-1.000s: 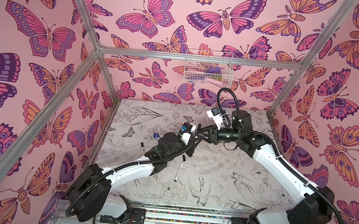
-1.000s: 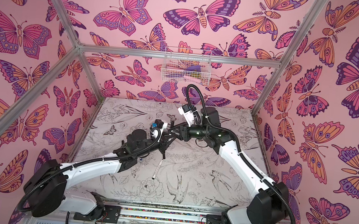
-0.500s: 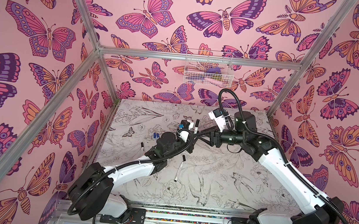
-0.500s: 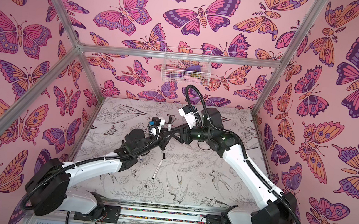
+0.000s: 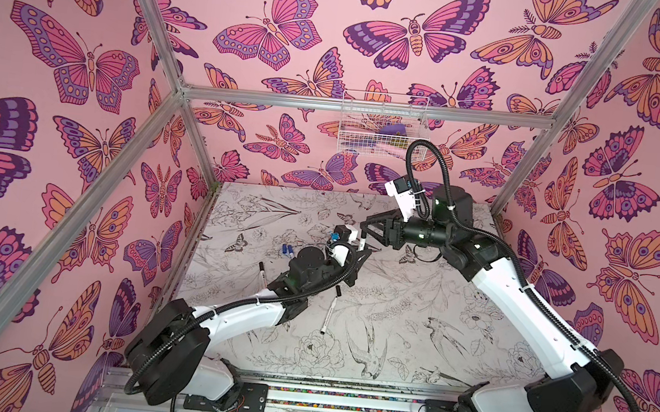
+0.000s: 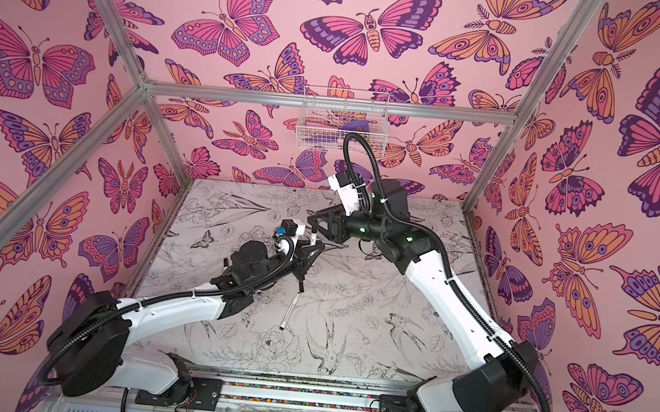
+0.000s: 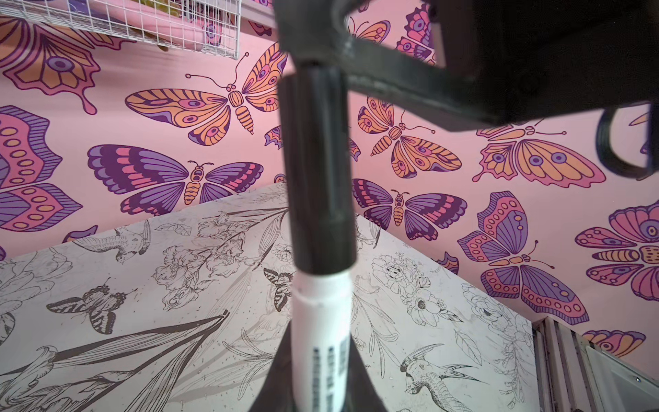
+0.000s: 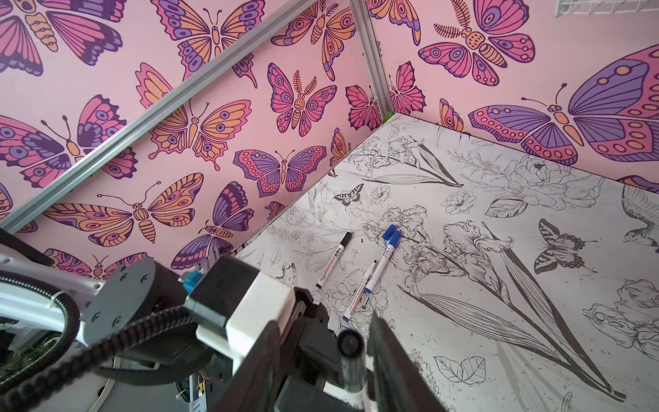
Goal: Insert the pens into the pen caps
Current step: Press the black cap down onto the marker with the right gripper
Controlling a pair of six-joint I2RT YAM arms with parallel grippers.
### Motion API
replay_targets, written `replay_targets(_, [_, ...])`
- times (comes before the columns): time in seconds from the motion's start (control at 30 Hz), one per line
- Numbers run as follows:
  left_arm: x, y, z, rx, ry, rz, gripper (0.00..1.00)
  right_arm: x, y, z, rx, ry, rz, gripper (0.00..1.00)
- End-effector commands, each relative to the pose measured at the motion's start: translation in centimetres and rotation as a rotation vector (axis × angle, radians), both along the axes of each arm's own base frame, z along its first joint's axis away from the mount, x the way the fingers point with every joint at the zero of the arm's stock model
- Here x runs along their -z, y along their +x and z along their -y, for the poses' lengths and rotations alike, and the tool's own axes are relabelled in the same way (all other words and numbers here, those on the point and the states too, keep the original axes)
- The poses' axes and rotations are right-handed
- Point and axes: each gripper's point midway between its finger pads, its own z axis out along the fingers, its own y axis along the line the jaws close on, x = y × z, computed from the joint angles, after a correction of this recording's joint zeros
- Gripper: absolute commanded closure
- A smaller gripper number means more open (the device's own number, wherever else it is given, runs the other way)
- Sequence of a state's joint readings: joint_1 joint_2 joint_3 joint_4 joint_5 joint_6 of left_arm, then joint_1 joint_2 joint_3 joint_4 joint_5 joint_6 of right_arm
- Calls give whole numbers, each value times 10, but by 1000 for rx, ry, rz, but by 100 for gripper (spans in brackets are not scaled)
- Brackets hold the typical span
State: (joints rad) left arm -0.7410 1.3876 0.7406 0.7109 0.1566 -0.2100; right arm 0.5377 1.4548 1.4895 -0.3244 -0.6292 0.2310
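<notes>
While both arms meet above the table, top views: left gripper (image 5: 357, 260) (image 6: 309, 251) clamped tight on one slim white-barrelled marker pen (image 5: 361, 244), upright, with one black plastic cap (image 5: 363, 235) on its upper end; right gripper (image 5: 365, 228) (image 6: 312, 224) right at that cap.
Table count, top views: on the floral-printed white table (image 5: 434, 310), one black-capped pen (image 5: 261, 271) on the left, two blue caps (image 5: 287, 250) side by side, one more white pen (image 5: 328, 319) near the middle, one short black cap (image 5: 338, 290) just off its far end.
Left wrist: one pen, cap (image 7: 317, 171) seated on the barrel; left fingers (image 7: 272, 378) pinch the barrel below the cap.
Right wrist: right gripper's jaws half spread, one either side of the cap's end (image 8: 351, 344), a sliver of gap showing, gripping nothing; beyond, three pens lie on the table, one black-capped (image 8: 333, 262), two blue-trimmed pens (image 8: 385, 255) touching.
</notes>
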Motion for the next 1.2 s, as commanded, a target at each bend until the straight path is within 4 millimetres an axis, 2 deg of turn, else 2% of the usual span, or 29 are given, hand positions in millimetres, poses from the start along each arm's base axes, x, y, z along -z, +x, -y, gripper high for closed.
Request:
replay_targets(0.0, [-11, -3, 0, 5, -24, 41, 100, 2, 7, -5, -6, -7, -5, 58])
replay_targets(0.2, [-11, -3, 1, 4, -20, 47, 100, 14, 9, -8, -10, -25, -43, 68])
replay_targets(0.6, [-10, 1, 1, -12, 13, 74, 100, 22, -11, -7, -70, -33, -88, 85])
replay_targets(1.03, [-13, 13, -11, -112, 38, 104, 100, 33, -28, -1, -100, -97, -146, 91])
replay_targets(1.17, [-18, 13, -11, -115, 35, 121, 100, 44, -34, -4, -104, -150, -145, 90])
